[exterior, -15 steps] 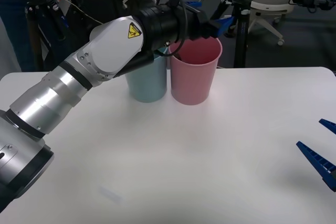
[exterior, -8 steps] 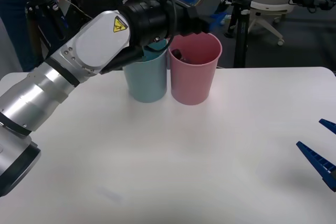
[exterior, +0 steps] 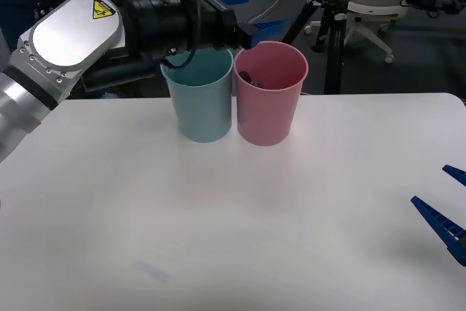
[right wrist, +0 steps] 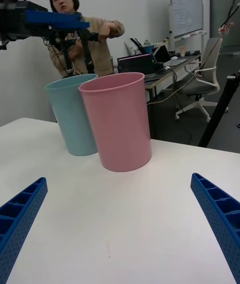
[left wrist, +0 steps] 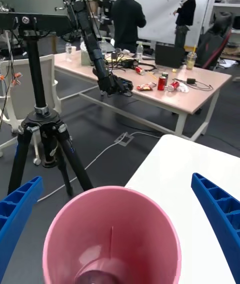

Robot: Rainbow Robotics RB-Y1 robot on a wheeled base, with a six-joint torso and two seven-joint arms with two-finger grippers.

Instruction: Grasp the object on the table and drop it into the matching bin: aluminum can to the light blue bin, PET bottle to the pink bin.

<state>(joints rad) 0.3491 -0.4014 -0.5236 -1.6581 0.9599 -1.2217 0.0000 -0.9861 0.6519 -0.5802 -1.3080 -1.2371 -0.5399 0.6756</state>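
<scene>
Upper left of the front view: left arm's white-and-black body reaches across above the bins, and the left tool (exterior: 244, 16) sits at upper centre, mostly hidden by its own black wrist, blue tips poking out by the pink rim. In the left wrist view its blue fingers (left wrist: 220, 224) stand wide apart at both lower corners, released, nothing between them, w/ the pink bin's mouth directly below. Light blue bin (exterior: 199, 100) stands upright left of centre on the white counter (exterior: 233, 223), touching or just beside the pink bin (exterior: 269, 96) to its right. PET bottle (exterior: 245, 76) is inside the pink bin: just a dark bit shows against the inner wall near the rim; the rest is hidden by the bin wall, so can't tell its long axis or which way the cap points. Lower right edge of the front view: right tool (exterior: 448, 205), cut off by the frame, well above the counter, well apart from the bins; fingers (right wrist: 20, 214) spread apart, released, empty.
</scene>
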